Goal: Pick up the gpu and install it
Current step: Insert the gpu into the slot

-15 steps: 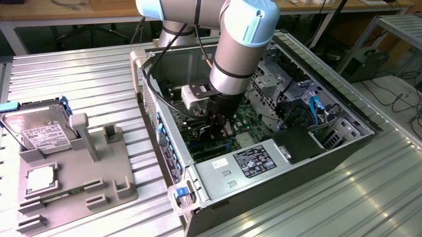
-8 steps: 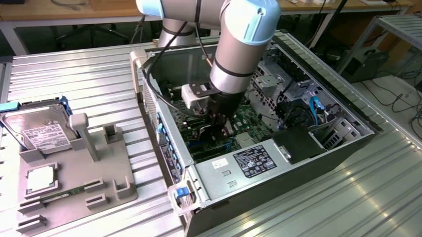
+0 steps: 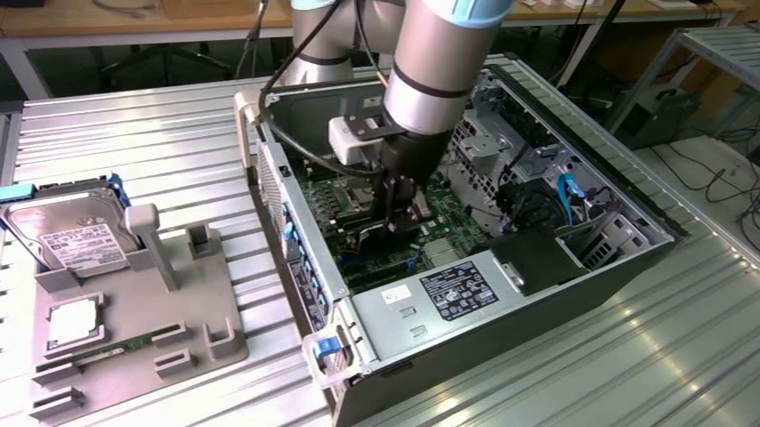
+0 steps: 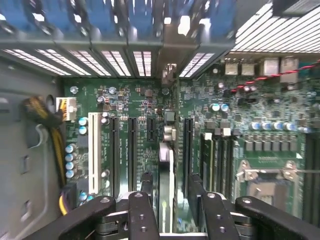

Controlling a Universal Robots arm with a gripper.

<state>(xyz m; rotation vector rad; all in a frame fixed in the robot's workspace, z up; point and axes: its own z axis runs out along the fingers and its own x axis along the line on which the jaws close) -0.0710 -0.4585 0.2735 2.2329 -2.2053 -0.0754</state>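
Exterior view: the grey robot arm reaches down into the open black computer case [image 3: 618,258] that lies on the ribbed metal table [image 3: 155,133].
Gripper: the black two-finger gripper [image 3: 400,222] hangs just above the green motherboard [image 3: 446,209]; in the wrist view the gripper [image 4: 171,200] shows with one finger on each side of the card.
Gripper state: the fingers [image 4: 141,212] stand apart from the card, with a small gap on each side, so the grip looks released.
Gpu: the thin black expansion card [image 4: 165,185] stands on its edge directly under the gripper, between the two fingers, upright in a long black slot [image 4: 188,145] of the motherboard; whether it sits fully down cannot be told.
Beside the gripper: more black slots run parallel to the card on both sides, and one white slot [image 4: 93,150] lies further off.
Far from the gripper: a grey holder tray [image 3: 142,329] on the table carries a silver hard drive with a white label [image 3: 71,240] and a narrow green memory stick [image 3: 119,347].
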